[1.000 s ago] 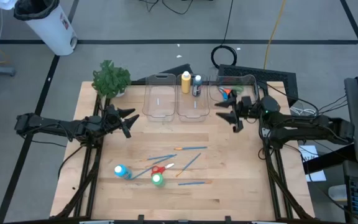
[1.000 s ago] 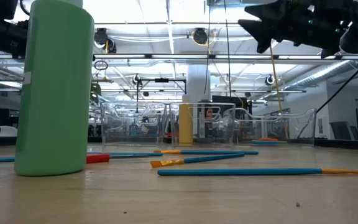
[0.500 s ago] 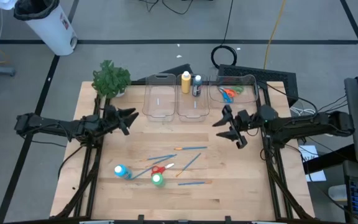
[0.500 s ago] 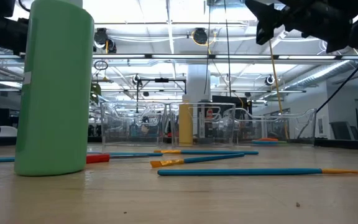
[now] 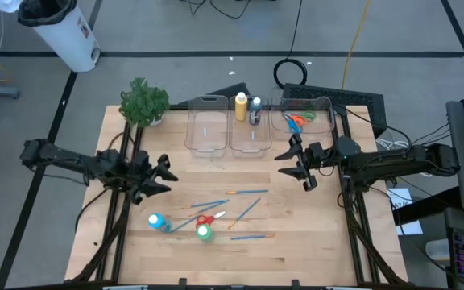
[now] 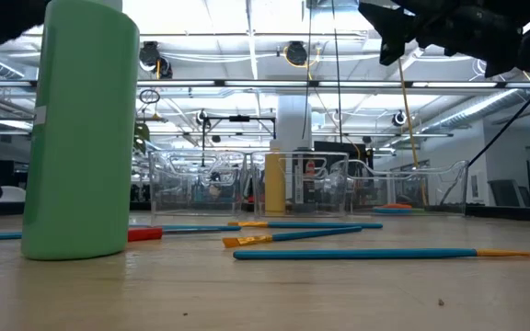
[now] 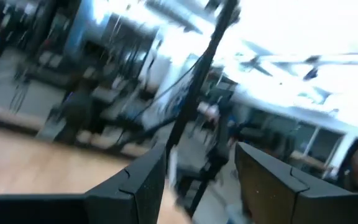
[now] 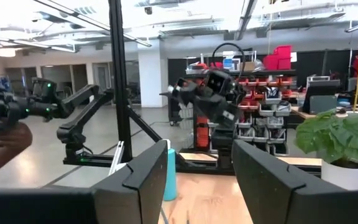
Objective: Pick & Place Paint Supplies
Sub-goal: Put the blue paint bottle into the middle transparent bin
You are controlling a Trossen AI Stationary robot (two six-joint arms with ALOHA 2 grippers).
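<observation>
**newbie:** Brushes, the thin blue paintbrushes with orange tips, lie mid-table by the green paint bottle. Hard to grab?

**oldhand:** Light, stiff, probably rolly; pinch mid-shaft. Left gripper and right gripper both hang apart, empty.

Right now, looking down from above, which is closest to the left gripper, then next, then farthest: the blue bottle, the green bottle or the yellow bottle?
From the left gripper:
1. Blue bottle, just below it.
2. Green bottle, farther right.
3. Yellow bottle, up by the bins.
</observation>
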